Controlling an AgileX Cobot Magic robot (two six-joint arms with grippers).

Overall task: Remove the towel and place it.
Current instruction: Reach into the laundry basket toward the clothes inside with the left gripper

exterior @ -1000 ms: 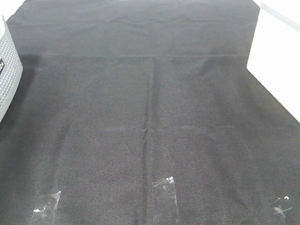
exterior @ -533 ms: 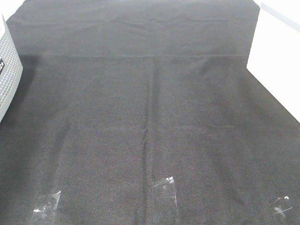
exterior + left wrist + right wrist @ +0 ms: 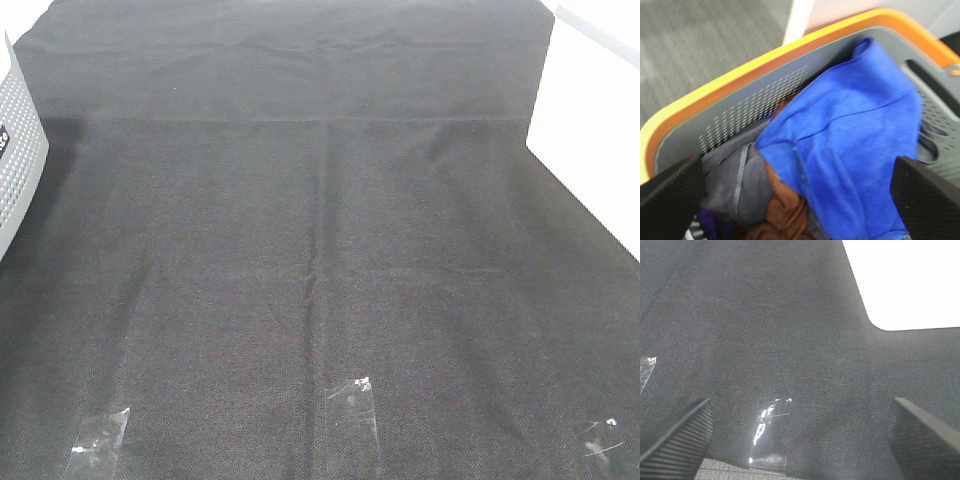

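Observation:
The royal-blue towel (image 3: 850,135) lies crumpled on top of other laundry inside a grey basket with an orange rim (image 3: 730,85), seen in the left wrist view. My left gripper (image 3: 800,200) hovers above the basket with its two black fingers (image 3: 670,195) spread wide on either side of the towel, empty. My right gripper (image 3: 800,440) is open and empty above the black table cover (image 3: 790,330). Neither gripper nor the towel shows in the exterior high view.
Grey and brown cloths (image 3: 740,190) lie under the towel in the basket. The basket's perforated grey wall (image 3: 18,150) stands at the left edge of the table. The black cover (image 3: 320,250) has clear tape patches (image 3: 352,395) along its front. A white surface (image 3: 590,130) lies at the right.

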